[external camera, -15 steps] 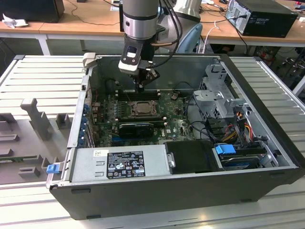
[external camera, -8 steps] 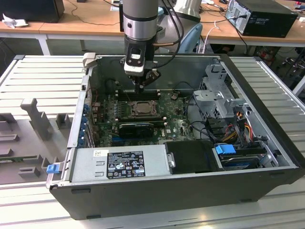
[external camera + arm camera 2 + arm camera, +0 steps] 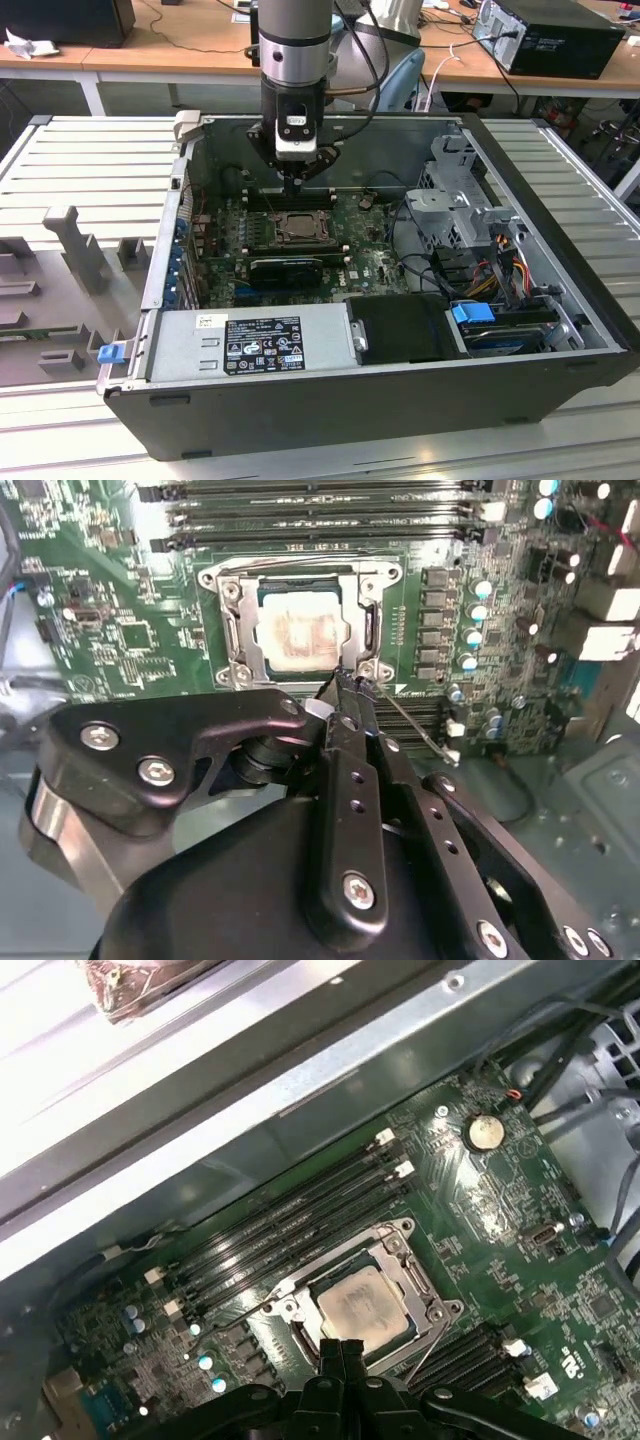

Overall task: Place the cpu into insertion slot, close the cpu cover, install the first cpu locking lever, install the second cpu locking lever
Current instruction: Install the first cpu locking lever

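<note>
The open computer case (image 3: 330, 400) sits on the ribbed counter (image 3: 90, 160), with the green motherboard (image 3: 120, 650) inside. The chip (image 3: 300, 635) lies seated in its socket (image 3: 398, 1232), cover frame (image 3: 232, 630) down over it. My pincer (image 3: 345, 690), fingers together, is at the socket's corner beside a thin lever (image 3: 415, 725).

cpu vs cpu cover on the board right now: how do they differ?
The cpu is a solid square plate; the cpu cover is an open frame with a square window. The cpu's top is dull and smeared with a pale stain; the cpu cover is bare, shiny metal. The cpu sits within the window; the cpu cover rings its edges. Shared: both are grey metal and appear to lie flat on the green motherboard.
</note>
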Available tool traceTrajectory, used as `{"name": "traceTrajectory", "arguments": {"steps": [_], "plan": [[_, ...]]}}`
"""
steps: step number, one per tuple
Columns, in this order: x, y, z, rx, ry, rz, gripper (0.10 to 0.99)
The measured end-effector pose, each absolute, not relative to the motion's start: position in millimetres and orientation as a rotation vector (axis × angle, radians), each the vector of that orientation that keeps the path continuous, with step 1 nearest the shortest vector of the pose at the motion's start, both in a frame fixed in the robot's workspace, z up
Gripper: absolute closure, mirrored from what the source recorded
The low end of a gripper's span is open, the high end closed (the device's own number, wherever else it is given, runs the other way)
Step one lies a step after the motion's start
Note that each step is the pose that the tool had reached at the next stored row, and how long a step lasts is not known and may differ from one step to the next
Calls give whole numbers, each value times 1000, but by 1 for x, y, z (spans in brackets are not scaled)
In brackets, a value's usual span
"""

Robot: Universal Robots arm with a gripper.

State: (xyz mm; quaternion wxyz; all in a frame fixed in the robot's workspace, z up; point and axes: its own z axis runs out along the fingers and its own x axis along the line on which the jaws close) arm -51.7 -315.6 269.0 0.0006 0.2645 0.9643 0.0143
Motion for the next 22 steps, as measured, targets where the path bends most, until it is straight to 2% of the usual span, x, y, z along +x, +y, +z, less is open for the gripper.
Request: {"name": "traceTrajectory", "arguments": {"steps": [22], "plan": [[-52,-316,265,293,3115,50,980]]}}
